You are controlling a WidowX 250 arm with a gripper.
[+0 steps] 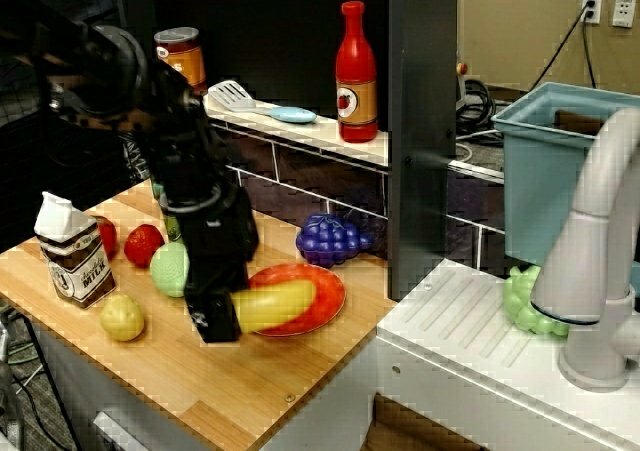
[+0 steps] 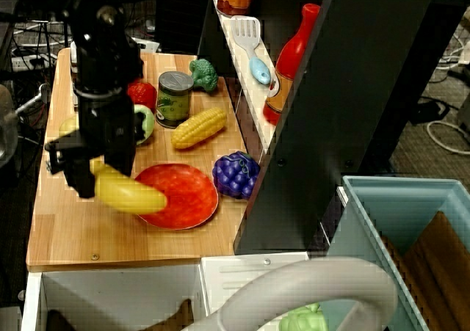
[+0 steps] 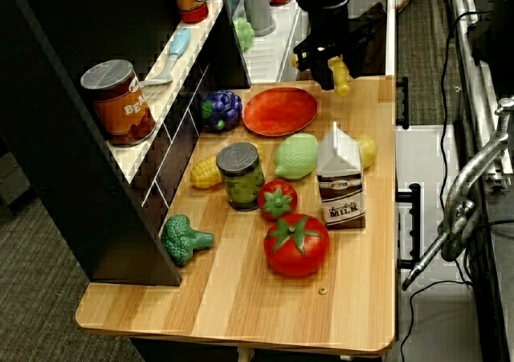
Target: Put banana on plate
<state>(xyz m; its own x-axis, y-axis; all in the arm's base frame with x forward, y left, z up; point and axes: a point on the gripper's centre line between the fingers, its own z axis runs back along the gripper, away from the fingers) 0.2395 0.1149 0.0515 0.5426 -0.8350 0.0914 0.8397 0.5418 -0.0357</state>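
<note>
Black robot hand (image 1: pixel 222 316) gripping the smooth yellow plastic banana (image 1: pixel 272 305) over the near-left edge of the flat round red-orange plastic plate (image 1: pixel 325 299).

The hand's jaws are clamped around the middle of the banana; one end reaches over the plate's rim, and whether it touches the plate cannot be told. In the overhead view the banana (image 2: pixel 128 194) lies slantwise, half over the plate (image 2: pixel 183 197) and half over the light wooden surface (image 2: pixel 103 235). Just right of the plate sits a purple plastic grape bunch (image 2: pixel 236 175); farther back lie a ridged yellow corn cob (image 2: pixel 198 127) and a green-labelled tin can (image 2: pixel 175 96). In the opposite view, a small brown-and-white milk carton (image 3: pixel 340 181) stands beside a pale green round fruit (image 3: pixel 297 156), with a large red tomato (image 3: pixel 295 245) well apart from the plate (image 3: pixel 279 111).
</note>
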